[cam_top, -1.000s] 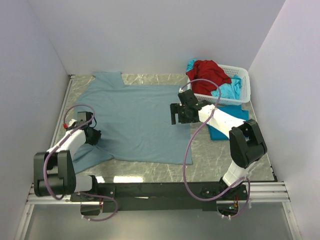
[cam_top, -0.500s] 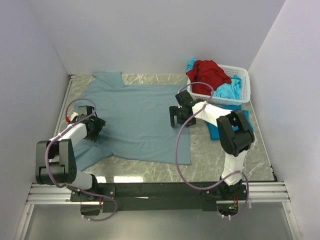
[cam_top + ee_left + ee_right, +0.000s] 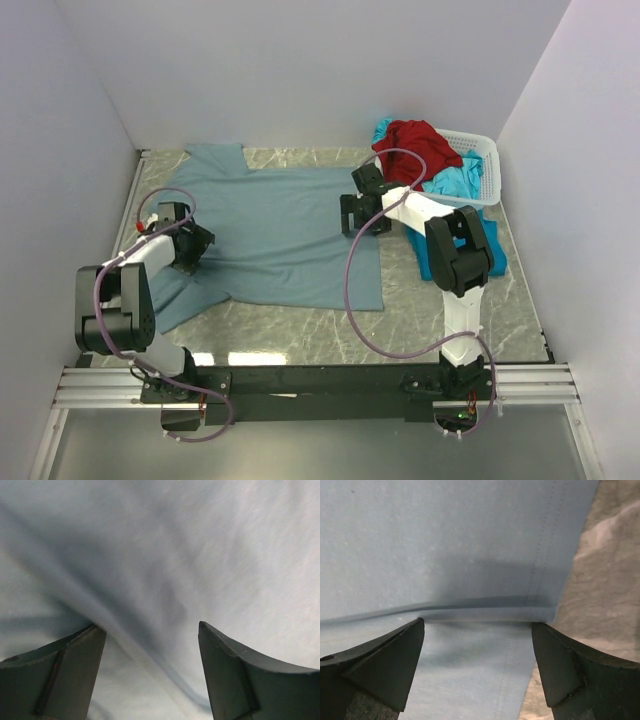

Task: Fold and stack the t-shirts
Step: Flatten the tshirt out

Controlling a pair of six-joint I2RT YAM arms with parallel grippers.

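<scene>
Both arms have slid towards the far edge, drawing up the near hem of the grey-blue t-shirt (image 3: 270,235), probably squaring it before folding; it lies from the far left corner to mid-worktop. The left gripper (image 3: 187,247) and the right gripper (image 3: 362,214), on the side hem, are spread, cloth ridged between. Red t-shirt (image 3: 415,145) and turquoise t-shirt (image 3: 460,183) wait in the basket (image 3: 488,150), far right corner. No writing readable
</scene>
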